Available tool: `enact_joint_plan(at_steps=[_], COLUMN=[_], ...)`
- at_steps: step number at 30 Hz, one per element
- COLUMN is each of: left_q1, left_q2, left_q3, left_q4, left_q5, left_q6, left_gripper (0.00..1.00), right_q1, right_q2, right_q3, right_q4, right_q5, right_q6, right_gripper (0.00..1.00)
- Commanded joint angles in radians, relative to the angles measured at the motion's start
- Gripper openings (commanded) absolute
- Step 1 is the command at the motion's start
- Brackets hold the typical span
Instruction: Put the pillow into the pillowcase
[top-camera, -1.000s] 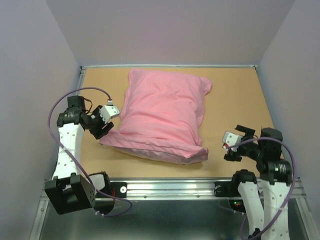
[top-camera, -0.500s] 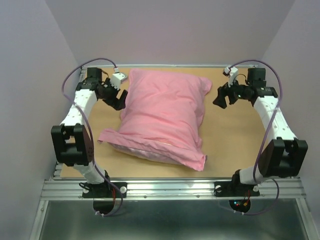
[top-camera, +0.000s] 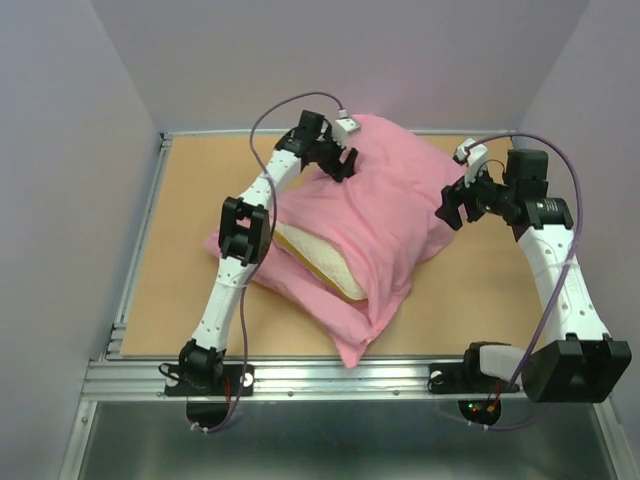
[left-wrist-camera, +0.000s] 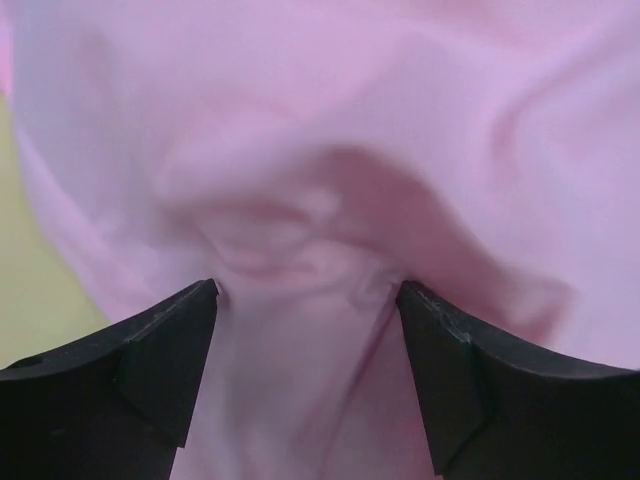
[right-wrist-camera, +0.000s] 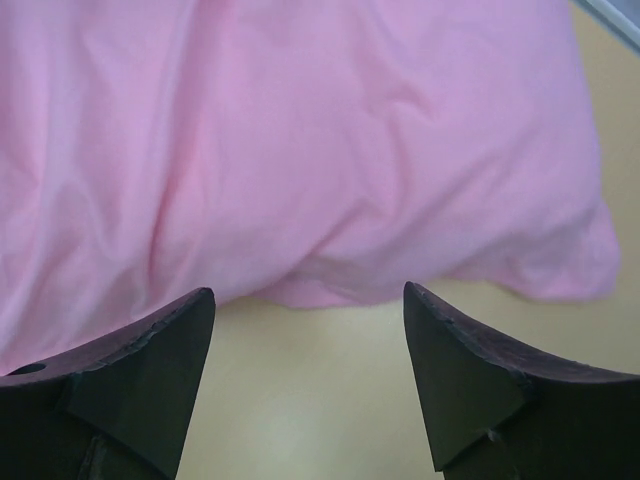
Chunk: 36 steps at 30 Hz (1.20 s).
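Note:
The pink pillowcase (top-camera: 395, 210) lies diagonally across the table, bulging with the pillow inside. A strip of the cream pillow (top-camera: 318, 262) shows at its open mouth, near the left arm. My left gripper (top-camera: 338, 168) is at the far top corner of the pillowcase. In the left wrist view my left gripper (left-wrist-camera: 305, 330) is open, and pink cloth (left-wrist-camera: 400, 120) bunches between its wide-apart fingers. My right gripper (top-camera: 452, 208) is open beside the pillowcase's right edge. In the right wrist view my right gripper (right-wrist-camera: 308, 340) hangs over bare table, with the pink edge (right-wrist-camera: 300, 130) just ahead.
The tan table (top-camera: 190, 200) has a raised metal rim and grey walls on three sides. A loose pink flap (top-camera: 352, 345) reaches toward the front rail. Bare board (right-wrist-camera: 300, 420) lies under the right gripper.
The left arm has reached across to the far top of the pillowcase. The pillowcase has turned and shifted right, and the cream pillow now shows at its mouth. The right gripper has moved slightly higher.

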Motion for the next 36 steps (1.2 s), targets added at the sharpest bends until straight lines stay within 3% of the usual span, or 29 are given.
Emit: enact_joint_plan(at_steps=[1,2,5,6,7,9,14,17,21,23,25,26,31,36], left_q1=[-0.081,-0.077,-0.037,-0.012,0.014,0.102,0.19,0.195,0.204,0.227,0.252,0.278,0.341,0.408], left_q2=[-0.299,-0.376,-0.588,-0.626,-0.666,-0.781,-0.989,-1.077,-1.183,-1.225,-1.266,-1.283,-1.394,-1.431], left_q3=[-0.182,-0.403,-0.562,-0.615,-0.642,-0.739,-0.995,-1.146,-1.42,-1.478,-1.536,-1.551,-1.585,-1.579], left_q4=[0.362,0.553,0.63,0.607,0.589,0.508,0.192,0.145,0.214,0.243,0.265,0.279,0.334,0.334], left_q5=[0.131,0.101,0.08,0.08,-0.037,-0.027,-0.038,-0.087,-0.136,-0.136,-0.125,-0.113,-0.099,-0.11], left_q6=[-0.153,-0.188,-0.191,-0.191,-0.257,-0.311,-0.111,-0.093,-0.171,-0.243,-0.279,-0.291,-0.316,-0.354], left_gripper=[0.94,0.97,0.99,0.99,0.99,0.99,0.9,0.8,0.75,0.75,0.75,0.81,0.99,0.99], right_q1=[0.01,0.013,0.068,0.102,0.125,0.186,0.324,0.375,0.485,0.522,0.545,0.551,0.626,0.774], right_q2=[-0.029,-0.025,0.027,0.041,0.059,0.099,0.284,0.366,0.451,0.455,0.442,0.436,0.425,0.504], right_q3=[-0.073,-0.081,-0.102,-0.105,-0.111,-0.139,-0.138,-0.11,-0.032,0.019,0.106,0.134,0.234,0.324], right_q4=[-0.059,-0.057,-0.024,-0.008,0.012,0.093,0.22,0.251,0.3,0.299,0.28,0.268,0.216,0.213], right_q5=[-0.017,-0.03,-0.054,-0.054,-0.048,-0.033,0.076,0.163,0.303,0.401,0.447,0.47,0.51,0.66], right_q6=[-0.067,-0.064,-0.012,0.001,0.015,0.057,0.154,0.217,0.352,0.396,0.427,0.443,0.481,0.457], right_gripper=[0.8,0.8,0.79,0.78,0.78,0.78,0.77,0.77,0.77,0.8,0.92,1.0,1.0,1.0])
